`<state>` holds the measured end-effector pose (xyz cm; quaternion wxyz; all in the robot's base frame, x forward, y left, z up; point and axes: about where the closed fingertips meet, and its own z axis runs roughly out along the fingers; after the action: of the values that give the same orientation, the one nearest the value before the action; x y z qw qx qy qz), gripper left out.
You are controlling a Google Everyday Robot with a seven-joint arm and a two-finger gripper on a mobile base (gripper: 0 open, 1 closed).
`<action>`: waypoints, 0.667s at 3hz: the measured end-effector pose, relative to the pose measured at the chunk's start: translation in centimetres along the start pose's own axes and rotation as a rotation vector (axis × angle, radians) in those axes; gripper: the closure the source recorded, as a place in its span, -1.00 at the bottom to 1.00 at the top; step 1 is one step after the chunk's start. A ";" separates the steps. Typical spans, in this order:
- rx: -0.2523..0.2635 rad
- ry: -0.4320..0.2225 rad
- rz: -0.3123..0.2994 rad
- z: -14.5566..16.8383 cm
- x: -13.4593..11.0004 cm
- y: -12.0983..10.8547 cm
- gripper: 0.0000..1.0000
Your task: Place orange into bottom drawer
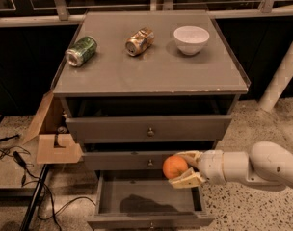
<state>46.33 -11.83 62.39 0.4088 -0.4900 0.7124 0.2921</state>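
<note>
The orange (174,167) is a small round fruit held between the pale fingers of my gripper (181,168). The gripper comes in from the right on a white arm (252,166). It is shut on the orange and holds it in front of the middle drawer (137,160), just above the back right part of the bottom drawer (149,199). The bottom drawer is pulled out and shows an empty grey tray with a dark shadow on its floor.
On the cabinet top (151,69) lie a green can (81,51), a gold-brown dented can (139,41) and a white bowl (191,39). An open cardboard box (52,134) stands left of the cabinet, with cables (21,162) on the floor.
</note>
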 end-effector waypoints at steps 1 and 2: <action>-0.010 -0.008 0.014 0.5 0.5 0.2 1.00; -0.033 0.018 -0.032 2.5 3.8 -0.1 1.00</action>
<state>46.45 -11.55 57.83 0.3988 -0.5106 0.7031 0.2931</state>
